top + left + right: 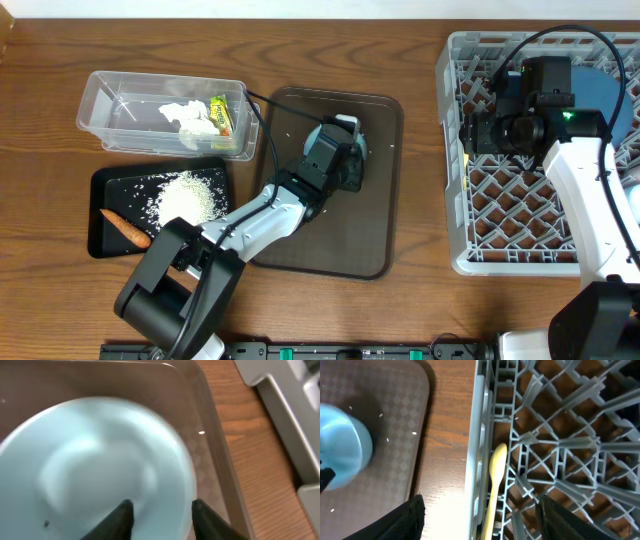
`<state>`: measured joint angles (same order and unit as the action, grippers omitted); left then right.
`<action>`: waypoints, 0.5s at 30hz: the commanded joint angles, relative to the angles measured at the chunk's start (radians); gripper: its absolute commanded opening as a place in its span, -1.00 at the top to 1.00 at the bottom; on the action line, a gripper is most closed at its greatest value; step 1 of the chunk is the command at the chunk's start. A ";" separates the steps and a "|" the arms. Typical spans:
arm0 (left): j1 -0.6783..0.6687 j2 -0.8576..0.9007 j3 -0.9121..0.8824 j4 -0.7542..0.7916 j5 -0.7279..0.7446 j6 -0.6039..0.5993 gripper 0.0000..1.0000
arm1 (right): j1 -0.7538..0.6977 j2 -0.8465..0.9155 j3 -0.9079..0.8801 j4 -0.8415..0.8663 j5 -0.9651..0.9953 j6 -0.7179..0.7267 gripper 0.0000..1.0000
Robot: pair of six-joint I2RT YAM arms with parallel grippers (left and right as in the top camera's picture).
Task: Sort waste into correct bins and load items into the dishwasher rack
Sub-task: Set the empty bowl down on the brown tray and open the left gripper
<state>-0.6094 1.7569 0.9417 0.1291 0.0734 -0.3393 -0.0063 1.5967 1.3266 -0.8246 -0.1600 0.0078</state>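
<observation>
The left gripper [161,510] stands partly open astride the rim of the light blue cup [100,470]. One finger is inside the cup and the other outside, against the right side of the rim. The inner finger stands clear of the wall, so nothing is clamped. The cup sits mouth up on the brown tray [380,230], in its far half and nearer its right edge. Bare tray floor shows beyond the cup up to the far-right corner. The near half of the tray holds only the left arm lying across it.

The right gripper [481,505] hangs with its fingers spread wide and holds nothing. It is above the left wall of the dishwasher rack [452,150]. Below it the pale yellow spoon [496,475] lies lengthwise in the narrow channel just inside that wall. A strip of bare table [420,60] runs between the tray's right edge and the rack. The rack fills the table's right side, and the dark blue plate [600,85] is in its far-right part.

Toward the far-left corner of the table the clear tub [100,105] holds white tissues [190,118] and the snack wrapper [221,115]. Its right end is just beside the tray's far-left corner. Just nearer, the black bin [100,190] holds rice [190,195] and the carrot piece [125,228].
</observation>
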 commanded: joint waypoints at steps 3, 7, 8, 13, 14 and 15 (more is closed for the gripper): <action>0.047 -0.098 0.018 -0.057 -0.010 0.013 -0.08 | 0.004 -0.002 0.001 0.057 -0.030 0.014 -0.40; 0.131 -0.211 0.018 -0.178 -0.011 0.013 -0.16 | 0.023 -0.002 0.001 0.145 -0.105 0.014 -0.39; 0.159 -0.240 0.018 -0.219 -0.010 0.013 -0.21 | 0.035 -0.001 0.001 0.169 -0.115 0.013 -0.39; 0.296 -0.354 0.018 -0.435 -0.010 0.012 -0.25 | 0.122 0.019 0.001 0.262 -0.118 0.014 -0.43; 0.317 -0.368 0.018 -0.473 -0.010 0.012 -0.26 | 0.143 0.029 0.001 0.275 -0.118 0.014 -0.43; 0.338 -0.381 0.018 -0.509 -0.011 0.012 -0.27 | 0.160 0.040 0.001 0.284 -0.118 0.014 -0.43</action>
<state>-0.3157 1.4055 0.9504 -0.3309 0.0708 -0.3363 0.1036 1.6020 1.3266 -0.5537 -0.2512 0.0147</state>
